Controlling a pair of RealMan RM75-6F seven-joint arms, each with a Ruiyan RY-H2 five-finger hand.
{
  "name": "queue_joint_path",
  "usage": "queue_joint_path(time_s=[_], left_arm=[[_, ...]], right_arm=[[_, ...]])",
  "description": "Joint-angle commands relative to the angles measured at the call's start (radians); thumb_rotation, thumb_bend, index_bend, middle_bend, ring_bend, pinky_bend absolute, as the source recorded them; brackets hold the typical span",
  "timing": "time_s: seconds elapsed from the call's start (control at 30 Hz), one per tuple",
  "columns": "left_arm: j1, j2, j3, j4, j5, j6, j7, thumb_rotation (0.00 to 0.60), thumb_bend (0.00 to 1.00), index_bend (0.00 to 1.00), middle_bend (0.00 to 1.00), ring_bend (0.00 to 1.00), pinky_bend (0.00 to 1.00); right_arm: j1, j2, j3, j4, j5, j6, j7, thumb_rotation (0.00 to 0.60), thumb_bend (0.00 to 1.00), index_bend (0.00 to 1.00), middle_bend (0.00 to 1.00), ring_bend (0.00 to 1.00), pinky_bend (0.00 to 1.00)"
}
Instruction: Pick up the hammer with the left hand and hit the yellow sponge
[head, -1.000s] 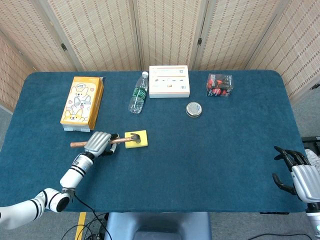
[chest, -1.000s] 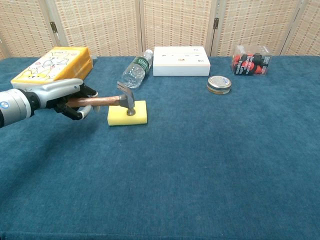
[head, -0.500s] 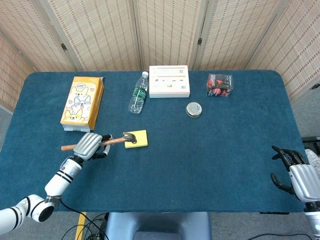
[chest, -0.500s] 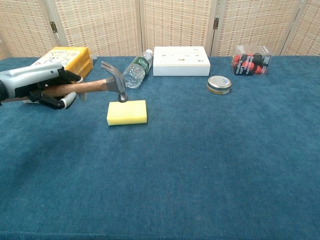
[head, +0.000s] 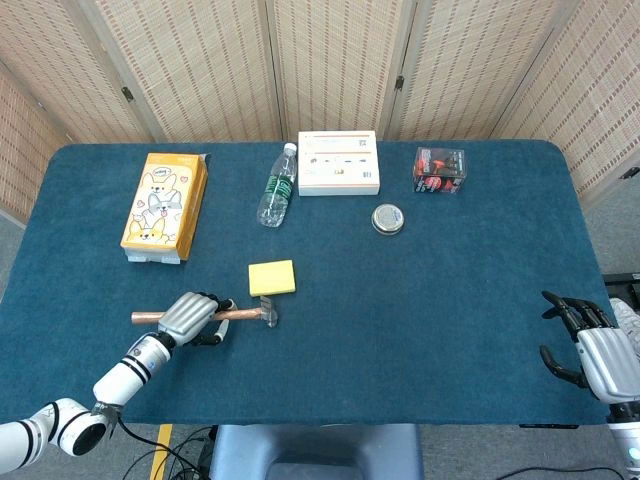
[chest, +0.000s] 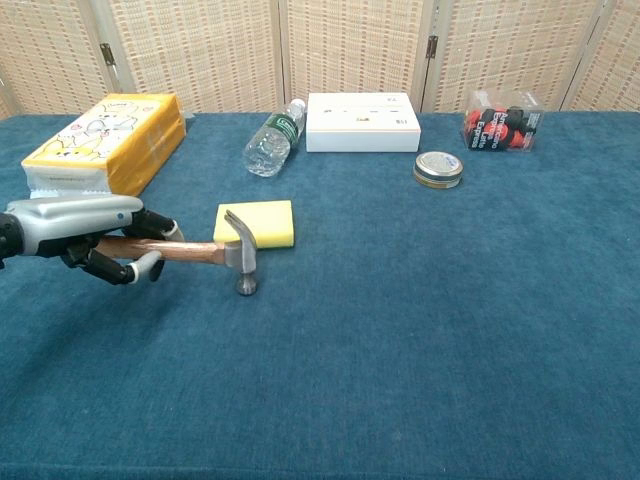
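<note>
- No word, brand or number can be made out with certainty in either view.
- Cartoon animal figures are printed on the top of the yellow box; any lettering with them is too small to be read.
- Small dark and reddish print is seen on the lid of the white box, but it is illegible.
- A green label is wrapped round the water bottle; its text is blurred.
- White lettering is seen on the red contents of the clear box, too blurred to be read.
</note>
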Motion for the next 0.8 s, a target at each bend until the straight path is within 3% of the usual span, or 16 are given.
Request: queue_joint_path(time_s=[0.03,0.1,0.2,0.43,0.57,0.8], left_arm=[[-0.013,0.024,0.003,-0.029,-0.032,-0.024,0.032,0.365,0.54,0.19,0.33,0.22,0.29],[-0.008,0.031,0.0,-0.04,-0.041,-0.014,0.041,0.374,0.39,0.1,0.25,0.15,0.27],[0.006,0.052,-0.008,-0.06,-0.046,0.016,0.041,0.375,0.32,0.02,0.17,0.09,0.25],[0.061,0.123,-0.029,-0.109,-0.038,0.129,0.01,0.394,0.3,0.0,0.15,0.08,0.24],[0.117,0.153,-0.043,-0.14,-0.029,0.237,-0.008,0.589,0.3,0.0,0.15,0.08,0.24],[0.241,0.18,-0.054,-0.2,-0.053,0.443,0.04,0.6,0.3,0.03,0.15,0.08,0.24]], right_arm=[[0.0,-0.001,0.0,0.001,0.0,-0.001,0.001,0.6,0.3,0.13,0.35,0.18,0.18],[0.001,-0.001,0.0,0.001,-0.001,-0.001,0.001,0.6,0.3,0.13,0.35,0.18,0.18],[0.002,0.0,0.0,0.001,-0.002,0.0,0.002,0.6,0.3,0.13,0.35,0.18,0.18],[0.0,0.004,0.0,-0.003,-0.004,0.004,0.0,0.6,0.3,0.13,0.35,0.18,0.18],[-0.001,0.006,-0.001,-0.006,-0.007,0.006,-0.003,0.6,0.3,0.13,0.35,0.18,0.18],[0.004,0.014,-0.001,-0.012,-0.009,0.0,-0.011,0.6,0.3,0.13,0.35,0.18,0.18]])
